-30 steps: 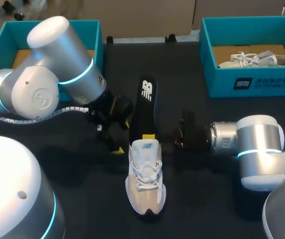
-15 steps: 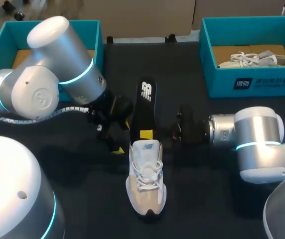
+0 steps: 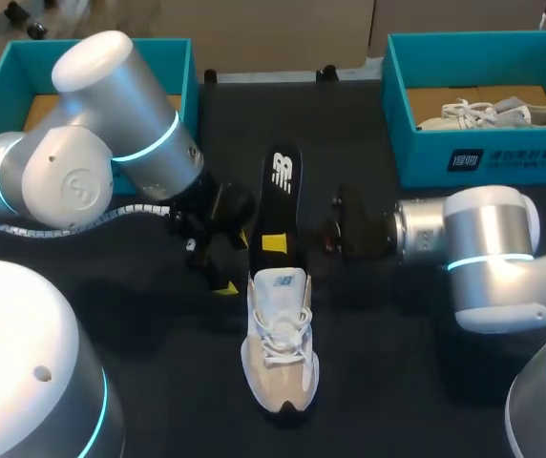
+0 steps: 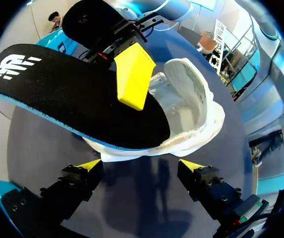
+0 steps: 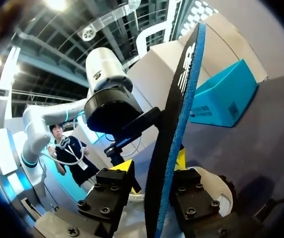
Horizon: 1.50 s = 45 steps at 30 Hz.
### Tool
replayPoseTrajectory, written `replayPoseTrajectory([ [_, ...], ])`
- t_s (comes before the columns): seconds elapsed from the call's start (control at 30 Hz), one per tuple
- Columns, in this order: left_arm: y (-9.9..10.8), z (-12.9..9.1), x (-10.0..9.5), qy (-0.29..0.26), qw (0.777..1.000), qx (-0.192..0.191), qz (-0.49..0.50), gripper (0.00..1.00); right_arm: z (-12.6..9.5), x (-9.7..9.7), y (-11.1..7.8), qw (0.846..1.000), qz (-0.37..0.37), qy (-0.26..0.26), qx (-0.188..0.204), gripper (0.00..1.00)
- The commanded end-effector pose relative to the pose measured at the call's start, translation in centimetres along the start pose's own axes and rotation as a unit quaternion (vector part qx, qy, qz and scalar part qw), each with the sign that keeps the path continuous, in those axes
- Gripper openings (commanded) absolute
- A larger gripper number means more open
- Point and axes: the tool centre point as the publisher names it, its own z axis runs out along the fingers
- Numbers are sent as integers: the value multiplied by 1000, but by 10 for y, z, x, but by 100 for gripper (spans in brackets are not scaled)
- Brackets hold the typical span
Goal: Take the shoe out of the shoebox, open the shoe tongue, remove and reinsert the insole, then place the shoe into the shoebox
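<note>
A white shoe (image 3: 280,343) lies on the black table, toe toward me. A black insole (image 3: 278,196) with a blue underside sticks out of its opening and slants up away from the shoe. My right gripper (image 3: 275,243) comes in from the right with the insole (image 5: 181,99) edge-on between its fingers, and a thin gap shows on one side. One yellow fingertip (image 4: 132,77) lies on the insole's top face (image 4: 57,94). My left gripper (image 3: 232,262) stands open just left of the shoe's heel; the shoe (image 4: 191,94) lies ahead of its spread tips (image 4: 141,166).
An empty teal shoebox (image 3: 182,67) stands at the back left behind my left arm. A second teal box (image 3: 464,157) at the back right holds another white shoe (image 3: 493,114). The table is black.
My right gripper has slid along the insole away from the shoe, toward its far end. Insole, shoe and left arm have stayed put.
</note>
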Motion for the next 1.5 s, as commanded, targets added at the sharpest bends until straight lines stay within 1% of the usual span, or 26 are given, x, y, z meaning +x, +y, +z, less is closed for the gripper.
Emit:
replayPoseTrajectory([
  [0.03,0,0,0,0,1000,0,0,100,-1,-4,3,1000,2,1,-11,35],
  [0.2,0,0,0,0,1000,0,0,100,-3,-6,3,1000,0,0,-30,35],
  [0.37,0,0,0,0,1000,0,0,100,-4,-6,5,999,-1,-1,-38,30],
  [0.43,0,0,0,0,1000,0,0,100,-4,-6,5,999,0,-1,-40,27],
  [0.5,0,0,0,0,1000,0,0,100,-4,-6,6,999,4,-3,-45,20],
  [0.53,0,0,0,0,1000,0,0,100,-3,-7,6,999,5,-2,-45,3],
  [0.57,0,0,0,0,1000,0,0,100,-3,-7,5,999,7,-2,-44,0],
  [0.9,0,0,0,0,1000,0,0,100,-3,-13,-7,998,35,-7,-42,0],
  [1.5,0,0,0,0,1000,0,0,100,-2,-6,-52,996,83,-3,-13,0],
])
